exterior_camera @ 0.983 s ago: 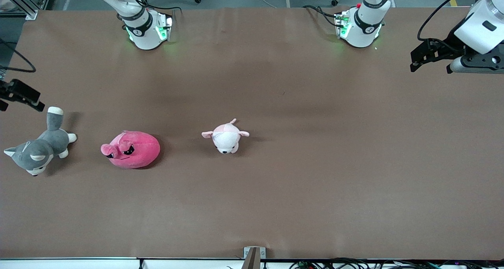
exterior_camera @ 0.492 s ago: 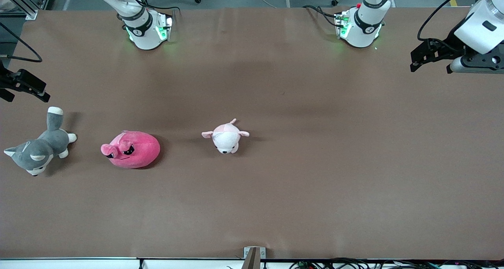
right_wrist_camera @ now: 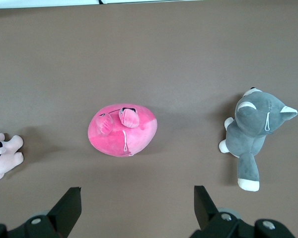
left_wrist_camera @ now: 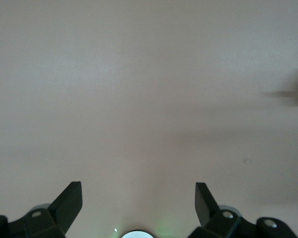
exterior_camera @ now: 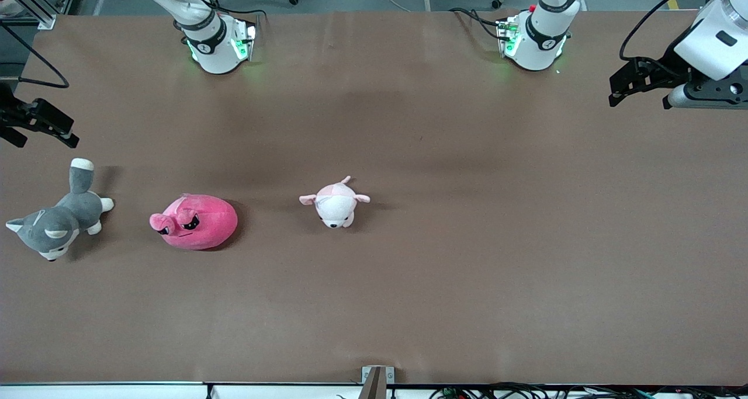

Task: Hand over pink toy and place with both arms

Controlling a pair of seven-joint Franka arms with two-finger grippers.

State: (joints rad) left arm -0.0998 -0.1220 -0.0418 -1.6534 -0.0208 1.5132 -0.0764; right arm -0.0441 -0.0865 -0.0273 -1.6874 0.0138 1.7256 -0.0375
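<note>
The pink toy [exterior_camera: 196, 222], a round hot-pink plush with dark angry eyes, lies on the brown table [exterior_camera: 467, 241] toward the right arm's end. In the right wrist view the pink toy [right_wrist_camera: 123, 130] shows well clear of the fingertips. My right gripper [exterior_camera: 41, 131] hangs open and empty over the table's edge at that end, to one side of the grey dog. Its fingers [right_wrist_camera: 72, 198] stand wide apart around the right gripper's gap [right_wrist_camera: 136, 188]. My left gripper [exterior_camera: 634, 89] waits open over the table's other end, with the left gripper [left_wrist_camera: 137, 186] over bare table only.
A grey-and-white plush dog [exterior_camera: 58, 221] lies beside the pink toy, nearer the right arm's end; the dog [right_wrist_camera: 253, 129] also shows in the right wrist view. A small pale pink-and-white plush [exterior_camera: 334, 203] lies near the table's middle. Both arm bases [exterior_camera: 216, 45] stand along the top.
My right gripper has drifted a little inward over the table and toward the bases' edge. The left arm and all three toys have not moved.
</note>
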